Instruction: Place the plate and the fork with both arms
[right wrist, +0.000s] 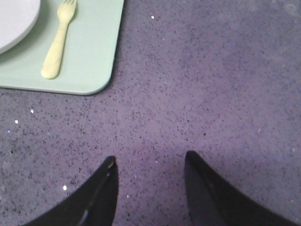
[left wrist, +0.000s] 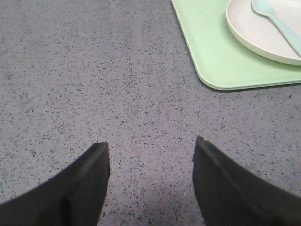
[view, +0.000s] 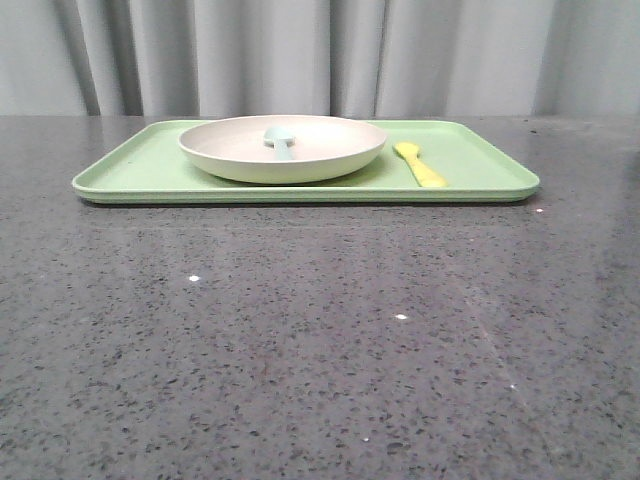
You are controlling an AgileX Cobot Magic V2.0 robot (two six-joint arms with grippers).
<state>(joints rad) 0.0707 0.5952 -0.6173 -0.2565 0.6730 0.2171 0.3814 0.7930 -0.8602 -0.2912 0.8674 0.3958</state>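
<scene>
While both my claws hang wide and empty off the tray (view: 120, 172), left gripper (left wrist: 150, 155) and right gripper (right wrist: 149, 162), I judge the placing is done; the plate (view: 310, 160) sits mid-tray cradling a blue spoon (view: 278, 140), the fork (view: 421, 163) just right of it

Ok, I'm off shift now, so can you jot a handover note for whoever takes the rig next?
Left gripper: open, empty, over bare table off the tray's left corner.
Right gripper: open, empty, over bare table off the tray's right corner.
Plate: on the tray, left of centre, with a pale blue utensil lying in it.
Fork: on the tray, right of the plate, not touching it.
Done: plate and fork have been placed on the tray.
Left: nothing remains to be picked up and placed.
</scene>
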